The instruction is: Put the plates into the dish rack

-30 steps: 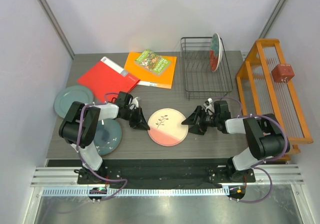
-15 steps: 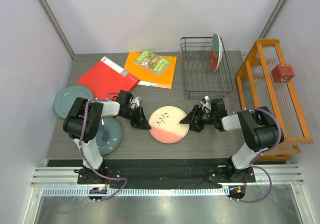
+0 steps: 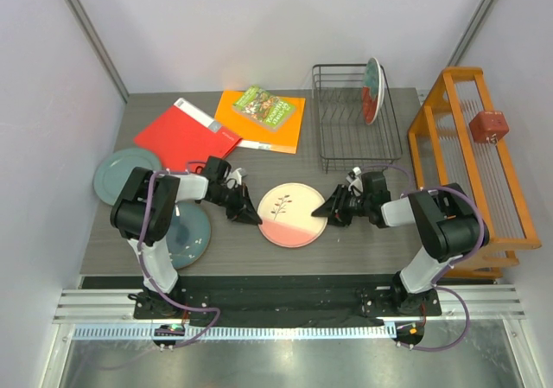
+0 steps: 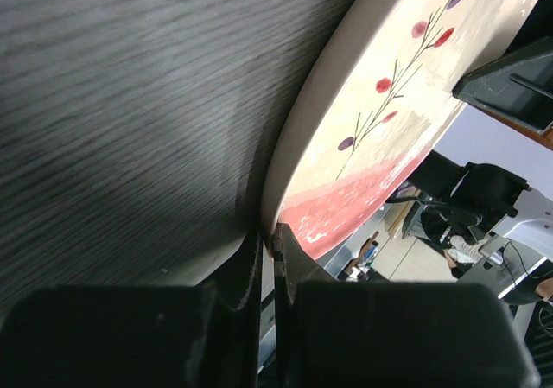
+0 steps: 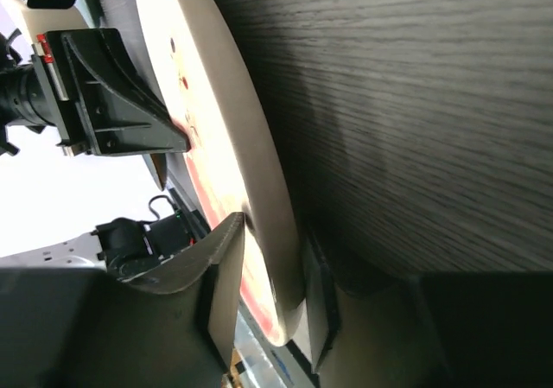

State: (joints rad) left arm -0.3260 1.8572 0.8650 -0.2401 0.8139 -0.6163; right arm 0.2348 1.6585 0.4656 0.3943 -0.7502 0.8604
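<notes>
The cream-and-pink plate (image 3: 292, 215) (image 4: 389, 103) (image 5: 229, 103) lies on the table between both arms. My left gripper (image 3: 253, 219) (image 4: 268, 232) is shut, its tips pressed against the plate's left rim. My right gripper (image 3: 326, 210) (image 5: 275, 232) straddles the right rim and is closing on it, one finger on top and one beneath. The red plate with a teal top (image 3: 372, 90) stands in the black wire dish rack (image 3: 354, 133). The grey-green plate (image 3: 125, 174) and the dark teal plate (image 3: 186, 235) lie at the left, the teal one partly under my left arm.
A red book (image 3: 183, 136) and an orange book (image 3: 263, 122) with a green one (image 3: 264, 107) on it lie behind the plates. An orange wooden rack (image 3: 471, 163) with a red cube (image 3: 489, 126) on it stands along the right edge.
My right gripper has slid left onto the plate's right rim and narrowed around it. The left gripper has closed at the left rim.
</notes>
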